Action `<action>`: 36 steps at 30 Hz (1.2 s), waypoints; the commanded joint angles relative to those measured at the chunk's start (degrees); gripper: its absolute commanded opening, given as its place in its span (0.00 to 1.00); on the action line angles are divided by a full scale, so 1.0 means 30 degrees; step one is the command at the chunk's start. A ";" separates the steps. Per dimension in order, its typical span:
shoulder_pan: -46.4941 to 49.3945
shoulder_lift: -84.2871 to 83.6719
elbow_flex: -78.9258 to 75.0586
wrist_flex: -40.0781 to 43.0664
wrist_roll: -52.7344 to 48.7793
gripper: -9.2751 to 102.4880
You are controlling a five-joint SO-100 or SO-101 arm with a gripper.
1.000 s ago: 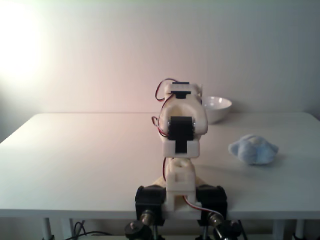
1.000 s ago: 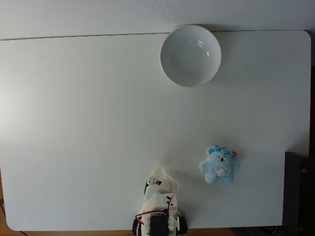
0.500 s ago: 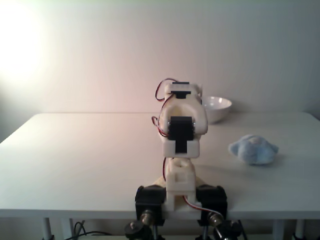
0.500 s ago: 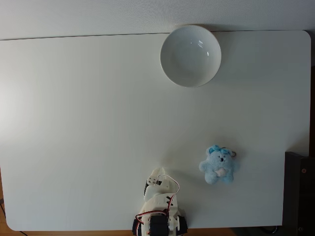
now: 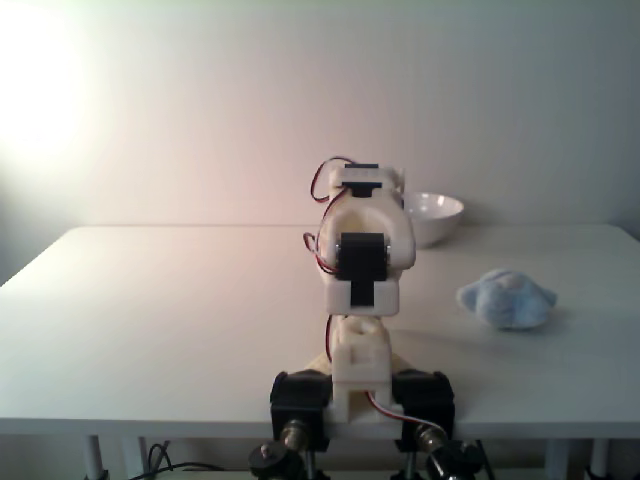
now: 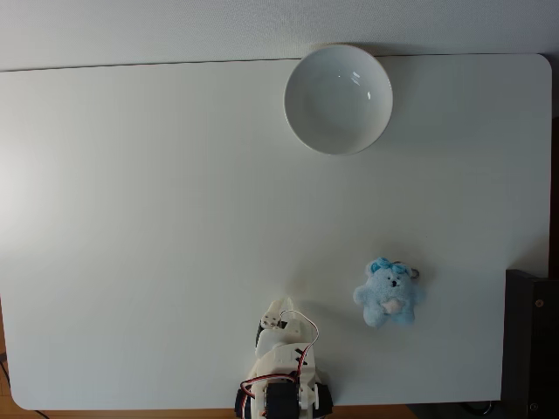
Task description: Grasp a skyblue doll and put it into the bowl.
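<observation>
The arm [image 6: 282, 367] sat folded at the table's [image 6: 131, 218] near edge, and its claw was shut. The skyblue doll [image 6: 389, 293] lay just to its right, the bowl [image 6: 338, 99] far beyond

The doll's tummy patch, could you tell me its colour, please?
Pale pink, on the skyblue doll, clearest in a fixed view from above.

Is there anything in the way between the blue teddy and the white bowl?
No. In the fixed view from above, the blue teddy lies on the table and the bowl sits near the far edge, with bare tabletop between them.
</observation>
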 commanded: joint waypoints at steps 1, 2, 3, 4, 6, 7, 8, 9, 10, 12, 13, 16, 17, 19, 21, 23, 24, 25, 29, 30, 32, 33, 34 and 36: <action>-0.0117 0.5566 0.0029 0.0000 0.0059 0.09; -0.0088 0.5566 0.0029 -0.0029 0.0059 0.09; -0.0029 0.5566 0.0000 -0.0029 0.0059 0.09; 0.0000 0.5566 0.0000 -0.0029 0.0059 0.09; 0.0029 0.5566 0.0000 -0.0059 0.0059 0.09; 0.0029 0.5566 0.0000 -0.0059 0.0059 0.09; 0.0059 0.5566 -0.0029 -0.0059 0.0059 0.09; 0.0059 0.5596 -0.0088 -0.0088 0.0059 0.09; 0.0059 0.5596 -0.0205 -0.0088 0.0059 0.09; 0.0059 0.5596 -0.0322 -0.0293 0.0059 0.09; 0.0059 0.5596 -0.0322 -0.0615 0.0059 0.09; 0.0059 0.5596 -0.0322 -0.1992 0.0059 0.09; 0.0059 0.5596 -0.0322 -0.2461 0.0059 0.09; 0.0059 0.5596 -0.0322 -0.3281 0.0059 0.09; 0.0029 0.5596 -0.0322 -0.3955 0.0059 0.09; -0.0029 0.5596 -0.0322 -0.4482 0.0059 0.09; -0.0029 0.5596 -0.0322 -0.4717 0.0088 0.09; -0.0029 0.5596 -0.0322 -0.5010 0.0088 0.09; 0.0000 0.5596 -0.0352 -0.6387 0.0088 0.09; 0.0000 0.5596 -0.0352 -0.6797 0.0088 0.09; 0.0029 0.5596 -0.0557 -0.7705 0.0088 0.09; 0.0029 0.5596 -0.0703 -0.8145 0.0088 0.09; 0.0059 0.5596 -0.0879 -0.8525 0.0088 0.09; 0.0059 0.5596 -0.1289 -0.9082 0.0059 0.09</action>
